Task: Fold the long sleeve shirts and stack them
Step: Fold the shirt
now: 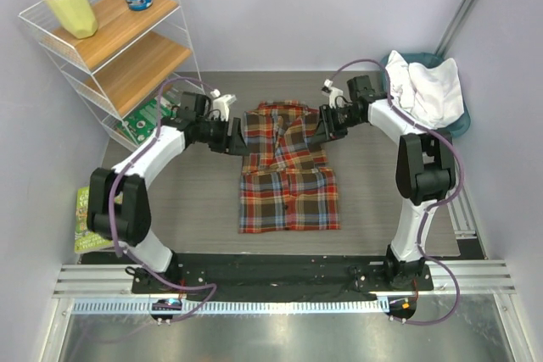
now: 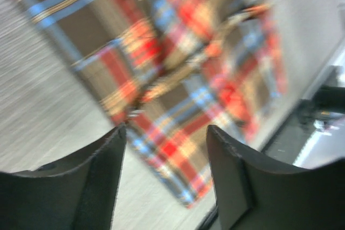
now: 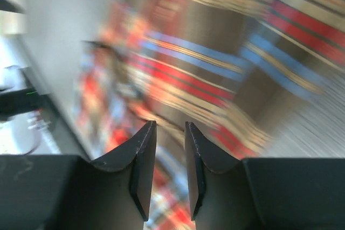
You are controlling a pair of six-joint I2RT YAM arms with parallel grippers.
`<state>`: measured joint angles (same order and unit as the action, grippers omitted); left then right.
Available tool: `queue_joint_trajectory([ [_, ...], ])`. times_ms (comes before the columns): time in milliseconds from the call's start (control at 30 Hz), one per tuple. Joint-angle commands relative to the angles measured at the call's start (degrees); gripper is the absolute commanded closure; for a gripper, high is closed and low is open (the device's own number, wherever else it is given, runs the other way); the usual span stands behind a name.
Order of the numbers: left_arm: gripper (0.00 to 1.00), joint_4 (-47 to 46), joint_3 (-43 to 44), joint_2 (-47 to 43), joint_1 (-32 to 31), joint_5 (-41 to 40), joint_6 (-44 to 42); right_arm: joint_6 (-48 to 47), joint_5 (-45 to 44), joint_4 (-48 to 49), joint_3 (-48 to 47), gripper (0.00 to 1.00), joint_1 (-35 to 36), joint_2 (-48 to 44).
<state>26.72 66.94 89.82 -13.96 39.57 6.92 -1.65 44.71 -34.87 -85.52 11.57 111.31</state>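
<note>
Notably, plaid shirt point(image 1: 287, 171) lay flat mid-table, white shirt point(image 1: 428, 86) heaped on basket point(image 1: 459, 125). Left gripper point(image 2: 166, 133) gaped empty at shirt edge. Right gripper point(image 3: 170, 127) nearly closed, grip unclear. Risk: one-sided pull skewing fold.

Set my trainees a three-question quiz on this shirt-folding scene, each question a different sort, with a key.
1. True or false: the plaid shirt lies on the table, with its collar end away from the arm bases.
2. Where is the white shirt? A: on top of the plaid shirt. B: heaped in the teal basket. C: folded flat on the table.
3. Fill in the missing word: the jaws of the left gripper stand ____, with nothing between them.

Key: 1 true; 2 B; 3 open.
</note>
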Motion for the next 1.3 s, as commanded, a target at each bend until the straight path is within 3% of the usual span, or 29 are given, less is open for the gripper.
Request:
queue_joint_trajectory([
  [0,0.41,4.92,4.69,7.11,-1.25,-10.64,-4.19,-4.24,-12.88,-5.74,1.22,0.66,-0.94,2.51],
  [133,0.44,4.66,7.15,12.47,-1.51,-18.11,-5.51,-4.24,-16.31,-4.77,1.41,0.65,-1.20,3.82],
  [500,0.43,5.01,14.01,22.76,-2.13,-20.94,-5.51,-0.90,-16.94,-3.89,-2.55,0.62,-1.29,10.33],
  [933,0.47,3.96,17.26,27.51,-5.64,-25.77,-4.02,3.49,-18.78,-1.69,-3.43,0.63,-1.29,9.28],
  [1133,0.54,3.87,18.58,28.83,-6.79,-26.91,-3.58,5.16,-20.45,-0.64,-4.31,0.68,-1.03,9.72],
  [1200,0.58,3.87,18.93,29.18,-6.96,-27.27,-3.40,5.25,-21.85,-0.46,-4.31,0.76,-1.03,9.72],
  [1267,0.70,4.30,19.19,29.71,-6.96,-28.84,-3.58,4.56,-23.26,-0.46,-4.05,0.86,-1.11,9.54],
])
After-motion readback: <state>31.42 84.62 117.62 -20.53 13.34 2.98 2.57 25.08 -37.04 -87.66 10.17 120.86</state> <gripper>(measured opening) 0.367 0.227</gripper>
